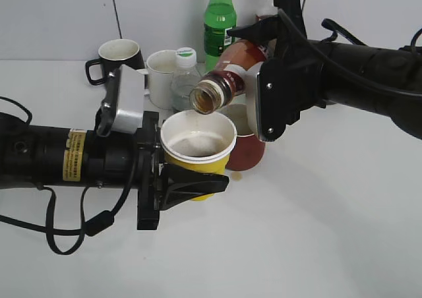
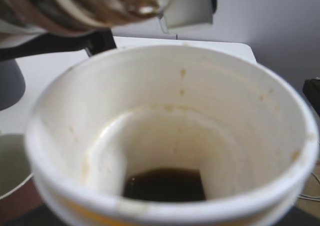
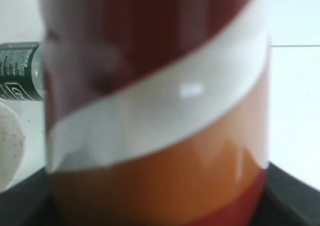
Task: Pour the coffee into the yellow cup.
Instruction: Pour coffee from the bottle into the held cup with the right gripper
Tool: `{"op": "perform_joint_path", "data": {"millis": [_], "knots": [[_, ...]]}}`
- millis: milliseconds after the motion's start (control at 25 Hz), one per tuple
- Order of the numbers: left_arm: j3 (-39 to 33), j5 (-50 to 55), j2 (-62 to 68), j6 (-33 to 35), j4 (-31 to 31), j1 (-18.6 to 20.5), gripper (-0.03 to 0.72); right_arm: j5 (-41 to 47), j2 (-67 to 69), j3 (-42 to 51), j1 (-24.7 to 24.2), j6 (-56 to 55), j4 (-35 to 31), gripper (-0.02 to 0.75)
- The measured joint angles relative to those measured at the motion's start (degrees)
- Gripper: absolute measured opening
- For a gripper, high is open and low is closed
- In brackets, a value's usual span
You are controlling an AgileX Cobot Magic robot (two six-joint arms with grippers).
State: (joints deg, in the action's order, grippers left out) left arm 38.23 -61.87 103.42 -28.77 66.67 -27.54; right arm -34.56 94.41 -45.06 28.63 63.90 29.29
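My left gripper (image 1: 188, 179) is shut on the yellow cup (image 1: 198, 149) and holds it above the table. The cup's white inside (image 2: 165, 131) holds a little dark coffee (image 2: 165, 185) at the bottom. My right gripper (image 1: 264, 97) is shut on the brown Nescafe bottle (image 1: 227, 80), tilted with its open mouth (image 1: 206, 99) just over the cup's far rim. The bottle's mouth shows at the top of the left wrist view (image 2: 100, 6). Its red-white label fills the right wrist view (image 3: 155, 111). No stream shows.
Behind the cup stand a black mug (image 1: 119, 57), a white mug (image 1: 161, 77), a small clear bottle (image 1: 186, 77) and a green bottle (image 1: 219, 21). A red mug (image 1: 249, 149) sits right behind the yellow cup. A small brown spot (image 1: 239, 177) lies on the table.
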Motion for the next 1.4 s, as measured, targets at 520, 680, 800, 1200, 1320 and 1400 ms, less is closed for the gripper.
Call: {"op": "perform_joint_path", "data": {"millis": [520, 680, 800, 1200, 1320, 1400], "knots": [[0.0, -0.7, 0.0, 0.0, 1.2, 0.0, 0.39, 0.0, 0.0, 0.0, 0.0, 2.8, -0.1, 0.503], [0.0, -0.7, 0.0, 0.0, 1.7, 0.0, 0.39, 0.0, 0.0, 0.0, 0.0, 3.7, -0.1, 0.503], [0.0, -0.7, 0.0, 0.0, 2.1, 0.0, 0.389, -0.1, 0.0, 0.0, 0.0, 4.4, -0.1, 0.503], [0.0, -0.7, 0.0, 0.0, 2.7, 0.0, 0.389, -0.1, 0.0, 0.0, 0.0, 5.5, -0.2, 0.503], [0.0, -0.7, 0.0, 0.0, 2.8, 0.0, 0.389, -0.1, 0.0, 0.0, 0.0, 5.9, -0.2, 0.503], [0.0, -0.7, 0.0, 0.0, 2.8, 0.0, 0.388, -0.1, 0.0, 0.0, 0.0, 6.1, -0.2, 0.503]]}}
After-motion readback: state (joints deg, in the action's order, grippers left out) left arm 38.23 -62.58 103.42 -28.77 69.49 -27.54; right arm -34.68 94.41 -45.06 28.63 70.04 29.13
